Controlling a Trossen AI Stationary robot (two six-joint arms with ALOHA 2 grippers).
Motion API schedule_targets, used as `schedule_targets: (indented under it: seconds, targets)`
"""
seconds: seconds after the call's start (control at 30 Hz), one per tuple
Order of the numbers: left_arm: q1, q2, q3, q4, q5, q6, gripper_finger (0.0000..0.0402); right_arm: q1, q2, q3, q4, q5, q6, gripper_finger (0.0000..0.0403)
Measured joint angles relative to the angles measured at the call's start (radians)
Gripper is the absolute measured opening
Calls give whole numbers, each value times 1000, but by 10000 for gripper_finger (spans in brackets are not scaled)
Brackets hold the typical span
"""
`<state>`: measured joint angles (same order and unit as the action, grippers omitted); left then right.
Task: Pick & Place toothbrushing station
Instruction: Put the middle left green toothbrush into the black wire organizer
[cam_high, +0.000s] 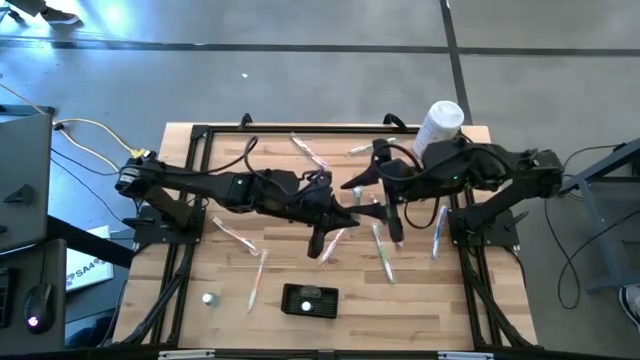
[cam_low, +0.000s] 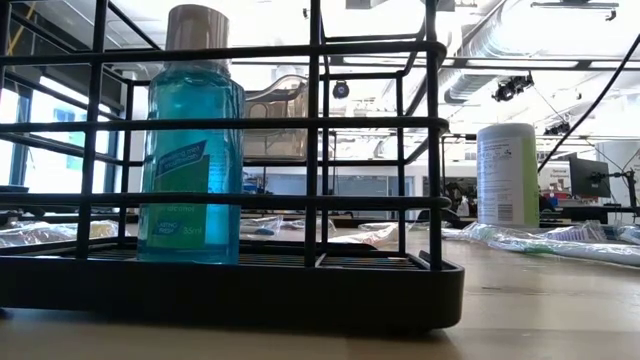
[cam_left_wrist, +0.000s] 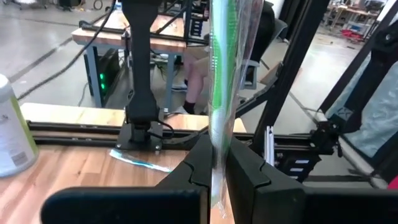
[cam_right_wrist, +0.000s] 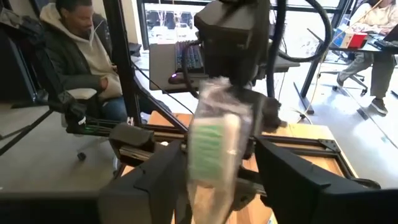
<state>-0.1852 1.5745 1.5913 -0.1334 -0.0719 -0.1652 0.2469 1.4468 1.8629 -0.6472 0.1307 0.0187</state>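
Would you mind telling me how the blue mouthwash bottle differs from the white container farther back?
The mouthwash bottle is see-through blue with a grey cap, while the white container is opaque. The bottle stands inside the black rack, while the container stands on the bare table farther back. Both stand upright.

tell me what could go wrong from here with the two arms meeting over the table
The left gripper pinches a wrapped toothbrush only at its lower end, so it could slip or swing. The right gripper straddles the same pack; mistimed closing might tug it loose. Both arms crowd together mid-table and could bump.
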Motion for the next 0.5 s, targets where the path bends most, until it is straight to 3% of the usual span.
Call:
schedule_targets:
  seconds: [0.5]
  targets:
    - [-6, -1, 0, 13, -25, 3, 16, 0, -15, 0, -44, -3, -32, 146]
